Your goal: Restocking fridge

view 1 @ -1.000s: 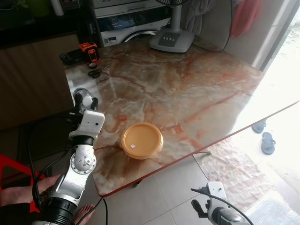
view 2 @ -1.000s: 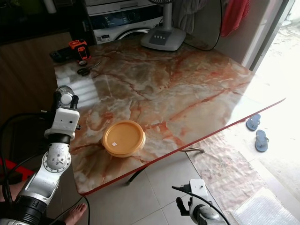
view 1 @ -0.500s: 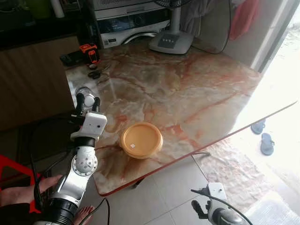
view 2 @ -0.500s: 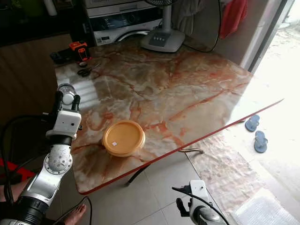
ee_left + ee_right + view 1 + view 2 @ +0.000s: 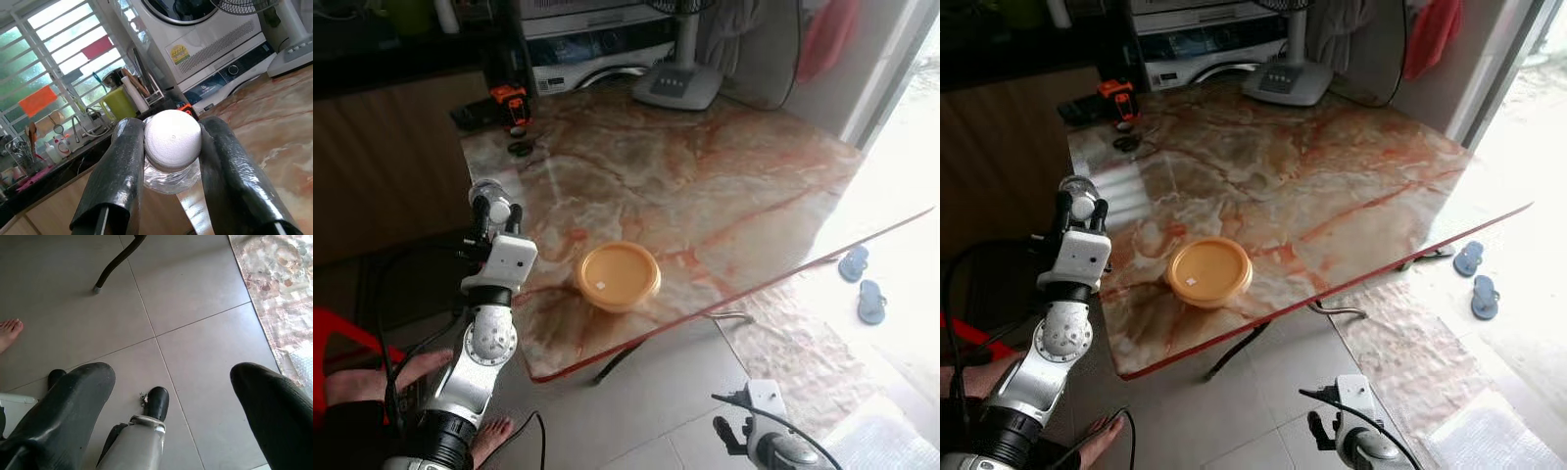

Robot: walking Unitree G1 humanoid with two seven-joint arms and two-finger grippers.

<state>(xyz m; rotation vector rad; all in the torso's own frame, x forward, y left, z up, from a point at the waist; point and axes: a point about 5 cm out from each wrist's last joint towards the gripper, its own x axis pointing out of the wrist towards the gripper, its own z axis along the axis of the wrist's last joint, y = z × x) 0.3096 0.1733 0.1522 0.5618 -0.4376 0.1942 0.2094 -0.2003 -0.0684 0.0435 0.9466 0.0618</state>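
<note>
The left gripper [image 5: 496, 210] is raised just off the desk's [image 5: 724, 186] left edge, its fingers [image 5: 480, 212] closed on a clear bottle [image 5: 489, 199] with a white cap. A round yellow tub [image 5: 618, 277] sits near the desk's front edge. The right gripper [image 5: 732, 429] hangs low over the tiled floor [image 5: 646, 411].

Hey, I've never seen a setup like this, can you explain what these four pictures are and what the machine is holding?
It is a walking humanoid robot with two silver arms. Two pictures come from its head, looking down at a marble table with a round orange container on it. The other two come from cameras on its wrists. The left gripper is raised beside the table edge, its black fingers shut on a clear bottle with a white cap. The right gripper hangs open, low over the tiled floor. A person's bare foot is nearby.
</note>
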